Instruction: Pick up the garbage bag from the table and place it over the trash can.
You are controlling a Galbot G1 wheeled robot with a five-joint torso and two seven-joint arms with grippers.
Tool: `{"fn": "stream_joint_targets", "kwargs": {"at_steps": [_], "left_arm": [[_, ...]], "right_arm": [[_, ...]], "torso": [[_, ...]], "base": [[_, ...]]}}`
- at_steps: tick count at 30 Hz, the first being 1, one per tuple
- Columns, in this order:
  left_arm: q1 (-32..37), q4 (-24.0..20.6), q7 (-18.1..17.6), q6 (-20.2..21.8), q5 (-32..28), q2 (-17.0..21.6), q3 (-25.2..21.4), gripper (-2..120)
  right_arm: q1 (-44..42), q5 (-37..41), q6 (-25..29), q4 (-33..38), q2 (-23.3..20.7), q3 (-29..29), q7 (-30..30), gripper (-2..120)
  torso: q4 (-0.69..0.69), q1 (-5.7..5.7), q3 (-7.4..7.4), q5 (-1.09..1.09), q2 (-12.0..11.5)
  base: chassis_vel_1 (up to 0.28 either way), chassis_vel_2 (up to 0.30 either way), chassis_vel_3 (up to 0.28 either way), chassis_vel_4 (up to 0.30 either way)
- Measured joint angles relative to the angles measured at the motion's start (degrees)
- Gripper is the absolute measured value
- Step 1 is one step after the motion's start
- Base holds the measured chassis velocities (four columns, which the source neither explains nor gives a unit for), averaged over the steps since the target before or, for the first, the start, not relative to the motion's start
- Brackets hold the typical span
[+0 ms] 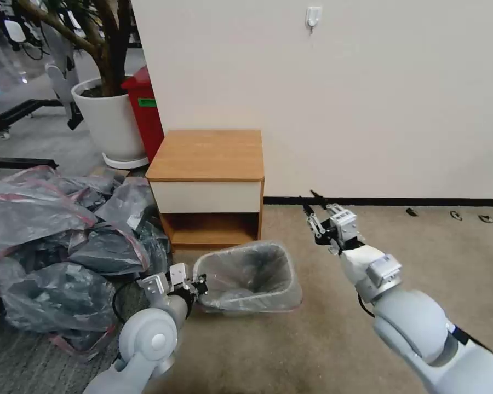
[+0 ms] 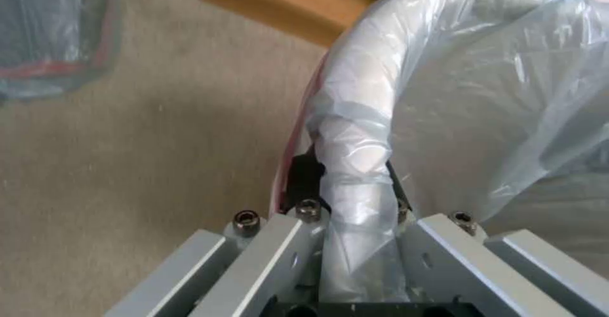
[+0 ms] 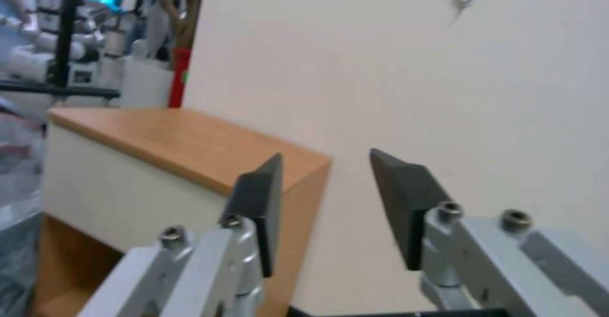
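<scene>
The bag (image 1: pixel 246 273) already lines the can (image 1: pixel 257 304), which stands on the carpet just in front of the table (image 1: pixel 205 156); the left gripper (image 1: pixel 198 287) is clamped over the can's bagged near-left rim (film bunched between its fingers). Pulling away without letting go could tear the film or tip the light can. The right gripper (image 1: pixel 315 210) hangs spread and empty to the table's right, and a bag heap (image 1: pixel 55 241) crowds its left.

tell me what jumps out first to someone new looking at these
The trash can on the carpet before the table, already lined with the garbage bag. The left claw straddles its bagged rim; the right claw hangs open in the air beside the table. A heap of grey bags sprawls on the robot's left.
</scene>
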Motion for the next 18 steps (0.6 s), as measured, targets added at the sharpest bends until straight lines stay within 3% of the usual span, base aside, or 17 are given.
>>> {"fn": "stream_joint_targets", "kwargs": {"at_steps": [6, 13, 18], "left_arm": [[-1.9, 2.5, -2.0, 1.2, -1.4, 0.3, 2.0, 2], [-2.9, 3.8, -4.4, 2.2, -2.9, 0.4, 3.3, 2], [-3.3, 4.2, -5.2, 2.7, -3.5, 0.8, 3.7, 2]], "right_arm": [[-2.2, -1.2, 0.2, 0.1, 2.6, 1.2, 1.0, 68], [-2.0, -1.3, 0.2, -0.4, 3.0, 1.3, 1.1, 91], [-1.8, -1.3, 0.1, -0.7, 3.1, 1.1, 1.2, 100]], "torso": [[0.00, 0.00, 0.00, -0.01, 0.0], [0.00, 0.00, 0.00, -0.01, 0.0], [0.00, 0.00, 0.00, 0.00, 0.0]], "base": [[0.000, 0.000, 0.000, 0.000], [0.000, 0.000, 0.000, 0.000], [0.000, 0.000, 0.000, 0.000]]}}
